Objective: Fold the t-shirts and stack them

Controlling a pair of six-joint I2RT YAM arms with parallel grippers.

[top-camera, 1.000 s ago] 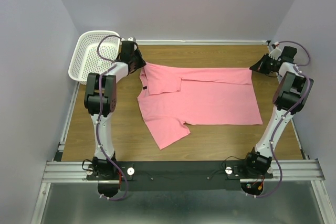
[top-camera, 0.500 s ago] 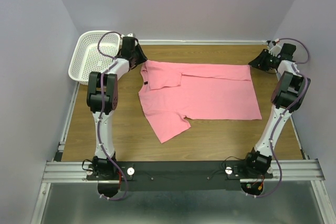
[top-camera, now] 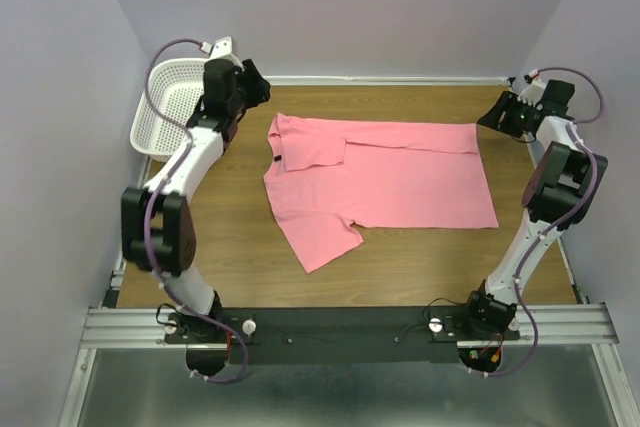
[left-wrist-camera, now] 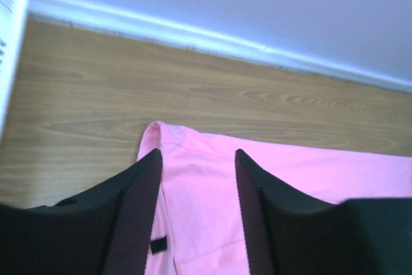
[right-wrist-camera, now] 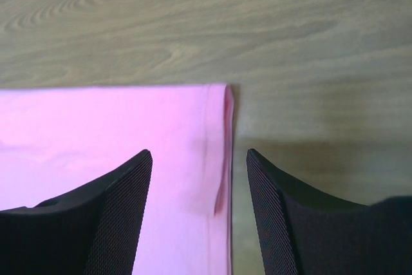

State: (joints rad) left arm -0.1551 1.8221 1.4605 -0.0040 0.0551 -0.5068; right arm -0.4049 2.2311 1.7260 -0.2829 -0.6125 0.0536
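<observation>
I see the t-shirt (top-camera: pixel 385 172) spread flat across the middle of the tabletop (top-camera: pixel 420 257), one sleeve pointing toward the near edge. Farther back, my left gripper (left-wrist-camera: pixel 197 154) hangs over the shirt's far-left corner and my right gripper (right-wrist-camera: pixel 198 152) over its far-right corner. Both sets of jaws stand apart, holding nothing.

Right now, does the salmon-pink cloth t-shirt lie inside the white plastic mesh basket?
No, the t-shirt lies flat on the wooden table, outside the basket.

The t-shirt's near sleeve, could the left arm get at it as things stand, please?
Probably yes: the sleeve lies flat on bare table with nothing over it, and the left gripper is open, holding nothing.
</observation>
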